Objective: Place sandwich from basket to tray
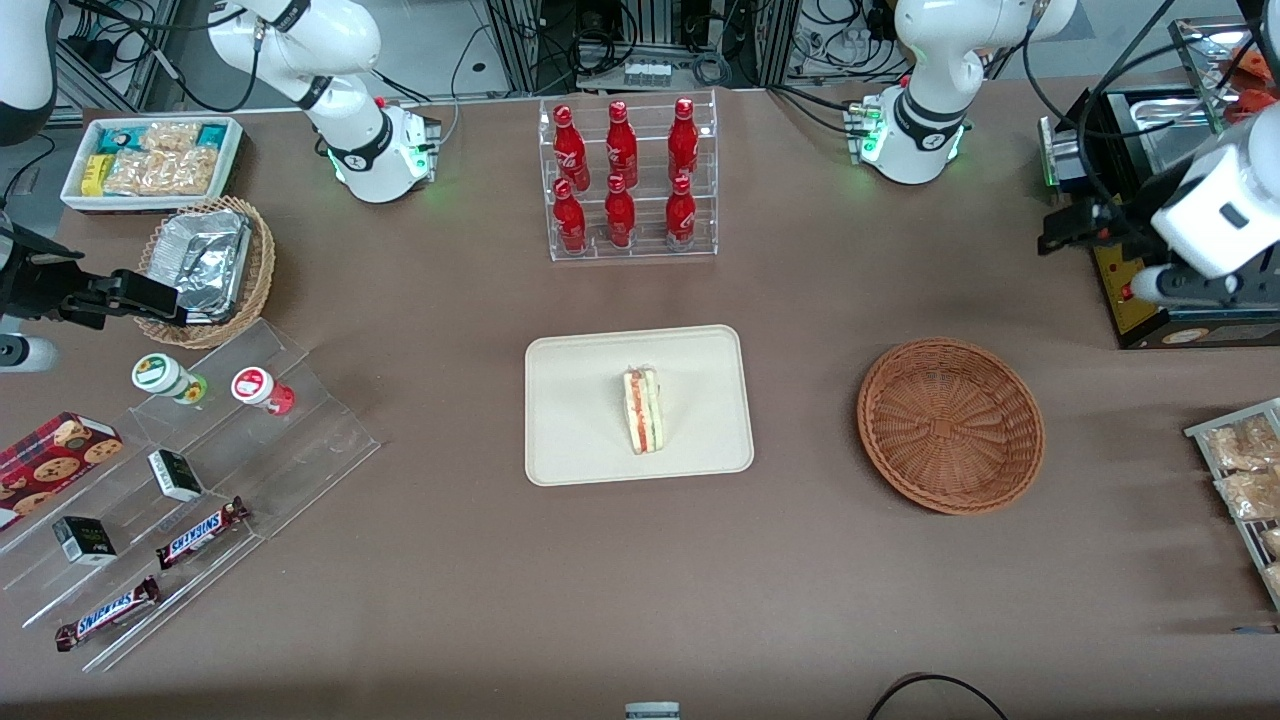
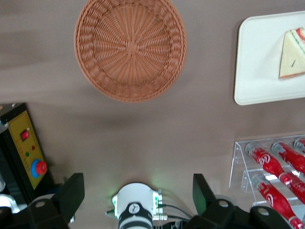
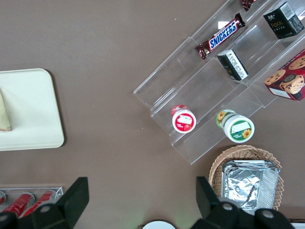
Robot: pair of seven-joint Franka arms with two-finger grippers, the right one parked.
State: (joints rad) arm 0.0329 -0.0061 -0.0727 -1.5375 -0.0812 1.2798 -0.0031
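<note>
Looks like you're basically done here: the sandwich sits on its side mid-tray, the basket beside it is bare, and your gripper hangs high near the working arm's end, fingers spread wide, holding nothing.

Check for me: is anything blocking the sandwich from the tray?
No. The sandwich already lies on the tray, and the basket is empty. The gripper hangs open above the table, farther from the front camera than the basket, holding nothing.
</note>
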